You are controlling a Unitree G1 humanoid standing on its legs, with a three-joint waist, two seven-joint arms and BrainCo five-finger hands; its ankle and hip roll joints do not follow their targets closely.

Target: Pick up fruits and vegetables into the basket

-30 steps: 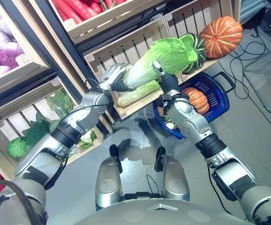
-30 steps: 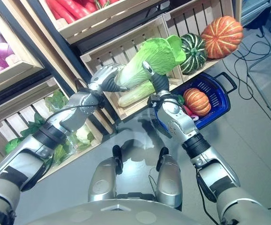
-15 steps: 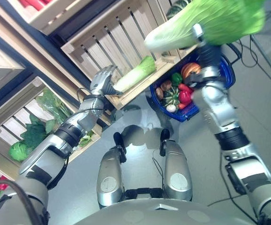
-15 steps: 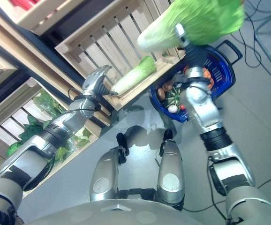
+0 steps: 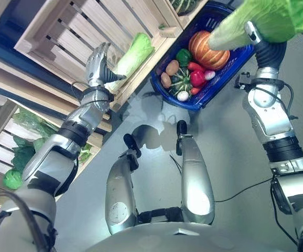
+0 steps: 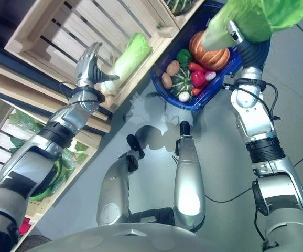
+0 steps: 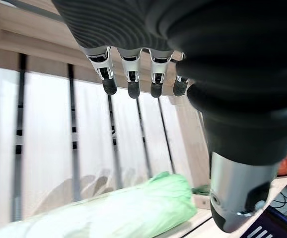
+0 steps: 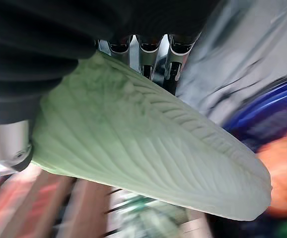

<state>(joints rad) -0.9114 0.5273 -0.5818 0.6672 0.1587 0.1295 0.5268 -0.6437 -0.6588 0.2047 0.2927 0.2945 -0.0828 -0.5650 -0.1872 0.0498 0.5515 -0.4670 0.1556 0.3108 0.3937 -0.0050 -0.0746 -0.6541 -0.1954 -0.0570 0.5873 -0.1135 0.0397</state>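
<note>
R hand (image 5: pixel 257 43) grips napa cabbage (image 5: pixel 269 20) above blue basket (image 5: pixel 222 79); L hand (image 5: pixel 97 62) open, fingers straight, by 2nd cabbage (image 5: pixel 131 52) in crate (image 5: pixel 62 39).

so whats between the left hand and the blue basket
A second napa cabbage lying in the wooden crate, between the left hand and the blue basket, in the left eye view.

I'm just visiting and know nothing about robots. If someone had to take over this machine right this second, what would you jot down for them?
Right hand: shut on a napa cabbage, held raised above the blue basket on the floor.
Left hand: open, holding nothing, raised by the wooden crate, close to a second cabbage lying inside it.
Done: the basket already holds an orange pumpkin, a green pepper, a small striped squash and other small produce.
Left: lower the held cabbage into the basket, then probably fetch the one in the crate.
</note>
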